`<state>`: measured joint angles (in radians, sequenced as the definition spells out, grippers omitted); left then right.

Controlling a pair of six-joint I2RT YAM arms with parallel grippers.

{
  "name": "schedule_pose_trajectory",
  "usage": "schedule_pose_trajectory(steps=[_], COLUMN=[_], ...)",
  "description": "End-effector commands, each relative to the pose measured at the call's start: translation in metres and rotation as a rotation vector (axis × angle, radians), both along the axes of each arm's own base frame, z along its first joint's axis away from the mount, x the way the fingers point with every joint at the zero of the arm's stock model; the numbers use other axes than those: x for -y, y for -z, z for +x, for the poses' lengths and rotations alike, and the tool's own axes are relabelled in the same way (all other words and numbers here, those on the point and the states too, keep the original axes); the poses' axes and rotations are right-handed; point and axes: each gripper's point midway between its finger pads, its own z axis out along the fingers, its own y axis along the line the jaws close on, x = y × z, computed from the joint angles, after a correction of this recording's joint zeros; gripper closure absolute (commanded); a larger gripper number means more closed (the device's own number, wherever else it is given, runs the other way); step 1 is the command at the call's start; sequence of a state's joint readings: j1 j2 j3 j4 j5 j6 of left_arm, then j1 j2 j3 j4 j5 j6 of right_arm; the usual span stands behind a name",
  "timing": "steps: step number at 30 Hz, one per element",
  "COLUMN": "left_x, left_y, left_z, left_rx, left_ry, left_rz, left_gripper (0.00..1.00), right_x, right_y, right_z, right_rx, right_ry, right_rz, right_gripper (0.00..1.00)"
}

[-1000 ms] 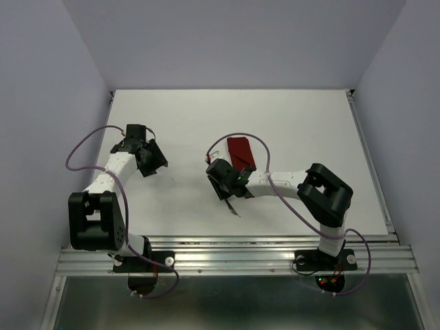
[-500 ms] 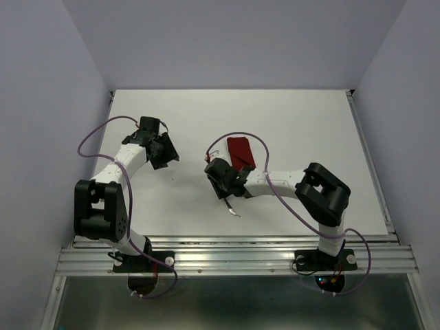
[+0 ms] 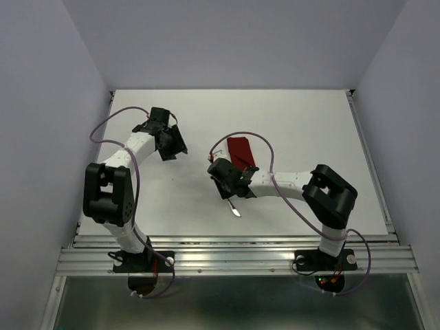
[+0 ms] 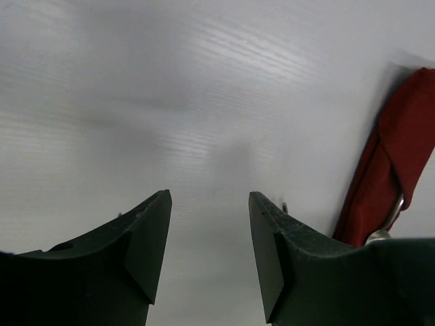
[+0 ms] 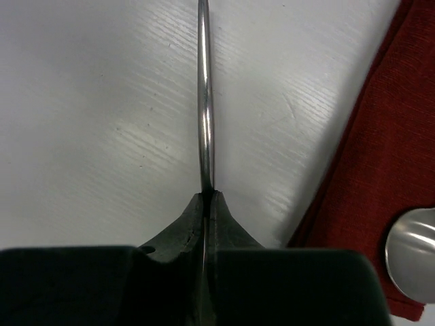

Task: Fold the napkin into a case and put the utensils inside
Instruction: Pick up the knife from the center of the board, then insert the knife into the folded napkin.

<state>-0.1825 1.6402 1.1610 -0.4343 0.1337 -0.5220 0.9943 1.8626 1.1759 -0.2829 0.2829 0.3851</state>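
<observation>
The napkin is folded into a narrow dark red case (image 3: 240,152) at mid-table. It also shows in the left wrist view (image 4: 399,153) and the right wrist view (image 5: 380,170). A spoon's round bowl (image 5: 412,252) rests on the cloth. My right gripper (image 3: 223,184) (image 5: 206,195) is shut on the thin straight utensil (image 5: 203,102), just left of the case's near end. The utensil's shiny end (image 3: 235,210) sticks out toward the near edge. My left gripper (image 3: 172,143) (image 4: 209,204) is open and empty above bare table, left of the case.
The white table (image 3: 309,124) has a raised rail along its right edge (image 3: 371,165) and a metal frame at the near edge (image 3: 234,251). Purple cables loop off both arms.
My left arm has swung away from me and to the right, toward the case. My right gripper has closed on the thin utensil.
</observation>
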Motion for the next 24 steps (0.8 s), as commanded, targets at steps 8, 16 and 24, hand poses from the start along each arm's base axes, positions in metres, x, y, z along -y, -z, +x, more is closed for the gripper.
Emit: schedule_pose_trajectory(steps=[8,16,24], left_x=[0.099,0.157,0.192], left_y=[-0.046,-0.041,-0.023], left_z=[0.059,0.071,0.096], left_rx=[0.100,0.113,0.116], left_ry=[0.202,0.312,0.378], left_rz=[-0.142,-0.214,-0.253], left_gripper=[0.39,0.39,0.39], right_x=[0.037,0.082,0.103], right_y=[-0.075,-0.070,-0.054], right_z=[0.017,0.024,0.028], right_rx=[0.078,0.030,-0.053], right_ry=[0.100,0.191,0.239], right_rz=[0.125,0.098,0.080], right_gripper=[0.99,0.99,0.99])
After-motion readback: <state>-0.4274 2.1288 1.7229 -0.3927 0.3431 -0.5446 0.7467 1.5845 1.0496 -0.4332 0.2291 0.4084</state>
